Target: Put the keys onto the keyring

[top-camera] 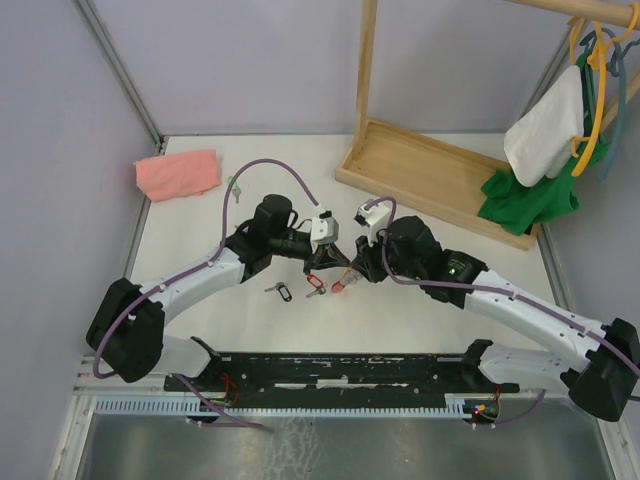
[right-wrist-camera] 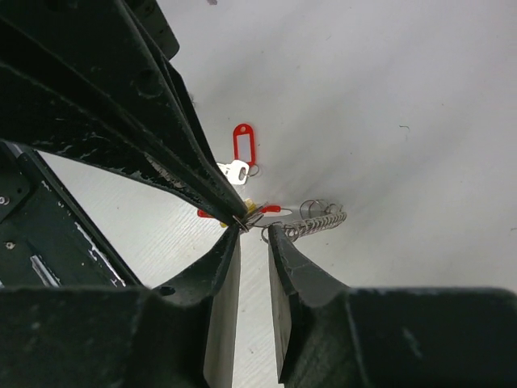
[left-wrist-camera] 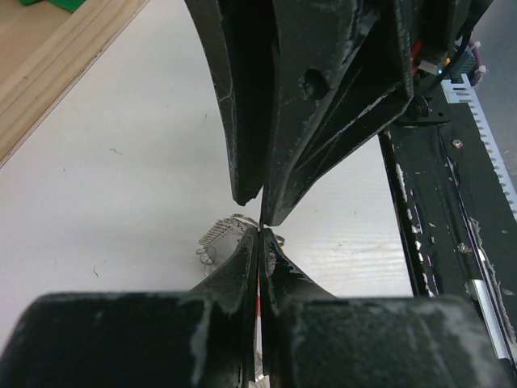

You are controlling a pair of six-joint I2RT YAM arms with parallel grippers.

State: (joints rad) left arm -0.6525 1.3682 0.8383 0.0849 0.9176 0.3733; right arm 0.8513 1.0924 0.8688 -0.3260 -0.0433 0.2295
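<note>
Above the smooth white tabletop (top-camera: 190,225), the left claw (right-wrist-camera: 239,220) is pinched shut on the keyring (right-wrist-camera: 323,219) at its thin silver metal end. The right claw (right-wrist-camera: 253,234) beside it stands slightly parted, seemingly empty. The keyring looks light and its wire coil springy, so the metal end is the surer hold; the red-tagged key (right-wrist-camera: 242,149) just beyond is thin, slick metal.

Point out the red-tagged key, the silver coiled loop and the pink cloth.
red-tagged key (right-wrist-camera: 243,145): right wrist view, its tag.
silver coiled loop (right-wrist-camera: 321,219): right wrist view, its coils.
pink cloth (top-camera: 178,174): top view, its middle.
</note>
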